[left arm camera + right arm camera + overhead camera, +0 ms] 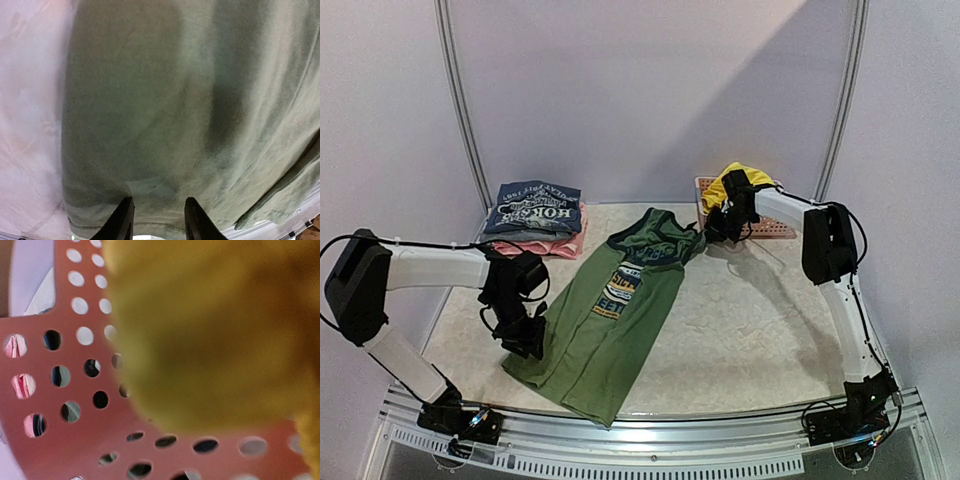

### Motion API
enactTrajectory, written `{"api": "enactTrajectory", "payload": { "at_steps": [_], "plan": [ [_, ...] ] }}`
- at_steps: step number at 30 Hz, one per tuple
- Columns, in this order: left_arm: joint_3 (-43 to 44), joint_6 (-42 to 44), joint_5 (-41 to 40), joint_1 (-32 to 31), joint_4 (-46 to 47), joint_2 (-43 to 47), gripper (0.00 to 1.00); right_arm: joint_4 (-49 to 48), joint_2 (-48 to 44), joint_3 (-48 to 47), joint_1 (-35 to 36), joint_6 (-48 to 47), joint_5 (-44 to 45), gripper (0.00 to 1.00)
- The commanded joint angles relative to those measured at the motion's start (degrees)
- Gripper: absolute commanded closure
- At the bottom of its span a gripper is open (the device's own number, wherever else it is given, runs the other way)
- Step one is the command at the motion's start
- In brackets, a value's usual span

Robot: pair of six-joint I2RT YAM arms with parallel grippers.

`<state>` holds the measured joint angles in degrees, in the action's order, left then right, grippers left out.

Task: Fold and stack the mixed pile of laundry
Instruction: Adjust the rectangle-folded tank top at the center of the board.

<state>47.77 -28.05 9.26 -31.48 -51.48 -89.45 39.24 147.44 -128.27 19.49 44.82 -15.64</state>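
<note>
**Setting our grips for the fold on the olive-green shirt (605,330)**
The fingers (122,220) of our left gripper (159,220) stand parted over the shirt's hem, and we see no cloth pinched between them. Our right gripper (725,222) has its fingers pressed together just beside the pink basket (775,228); the basket's wall hides them, so we cannot tell whether cloth is caught. The shirt lies spread on the table (750,330), neck just beside the basket and hem well apart from it. The shorts are heaped over the basket's rim. A folded stack (535,212) sits well apart from the basket. We judge the left should close on the hem corner through both layers, and the right should hold the shirt's shoulder, not the shorts, before we lift.
</note>
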Motion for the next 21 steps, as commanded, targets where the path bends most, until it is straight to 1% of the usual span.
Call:
{"api": "enactTrajectory", "payload": {
  "at_steps": [1, 8, 11, 14, 17, 21],
  "plan": [
    [-2.21, -4.48, 2.22, -0.83, 2.38, 3.70, 0.65, -0.92, 4.55, -1.35, 2.51, 3.27, -4.27, 1.00],
    [-5.42, -8.82, 3.63, -2.41, 2.84, 7.88, 0.66, -2.71, 7.24, -5.99, 4.01, 6.58, -5.40, 1.00],
    [-5.67, -9.49, 4.00, -2.94, 3.01, 8.06, 0.66, -3.02, 8.62, -9.04, 3.90, 6.86, -5.18, 1.00],
    [-5.62, -10.43, 4.64, -3.69, 3.87, 7.74, 0.66, -5.31, 9.88, -10.62, 3.60, 7.78, -6.25, 1.00],
    [-4.52, -11.21, 5.05, -4.10, 4.34, 7.39, 0.66, -6.39, 10.94, -11.77, 3.18, 8.52, -6.68, 1.00],
    [-0.18, -10.33, 3.30, -4.11, 1.78, 7.23, 0.65, -3.45, 8.74, -11.56, 2.37, 6.58, -4.45, 1.00]
  ]
}}
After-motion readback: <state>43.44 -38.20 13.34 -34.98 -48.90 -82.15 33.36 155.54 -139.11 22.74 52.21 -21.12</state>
